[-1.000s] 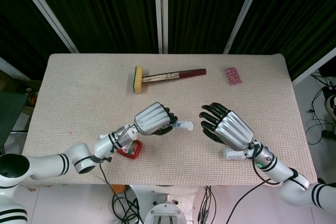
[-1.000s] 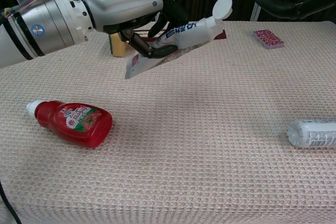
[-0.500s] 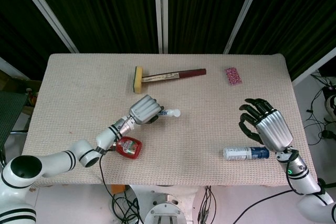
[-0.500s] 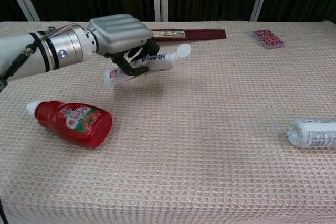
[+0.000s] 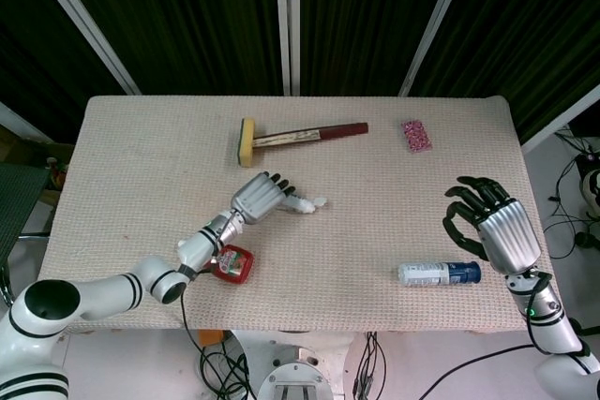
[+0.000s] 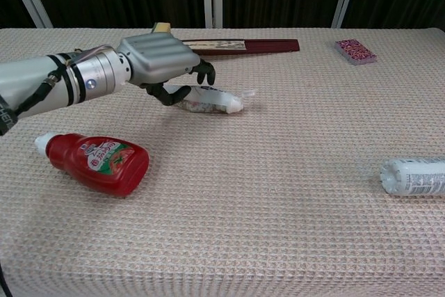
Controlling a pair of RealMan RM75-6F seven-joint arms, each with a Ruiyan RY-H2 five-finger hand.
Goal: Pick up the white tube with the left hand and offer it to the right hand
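Observation:
The white tube (image 6: 208,100) lies flat on the woven table cover, cap pointing right; in the head view only the cap end of the tube (image 5: 307,203) shows past the fingers. My left hand (image 6: 160,60) hovers just over its left end with fingers spread above it and the thumb close beside it, gripping nothing. From above, the left hand (image 5: 261,199) covers most of the tube. My right hand (image 5: 492,227) is far off at the right table edge, fingers apart and empty; the chest view does not show it.
A red sauce bottle (image 6: 97,161) lies near my left forearm. A yellow sponge and a folded fan lie at the back, and a pink card pack (image 5: 417,134) at the back right. A white bottle with a blue label (image 5: 439,274) lies near my right hand.
The left hand carried the tube down to the table and spread its fingers off it. The right hand drew back to the right edge, away from the middle.

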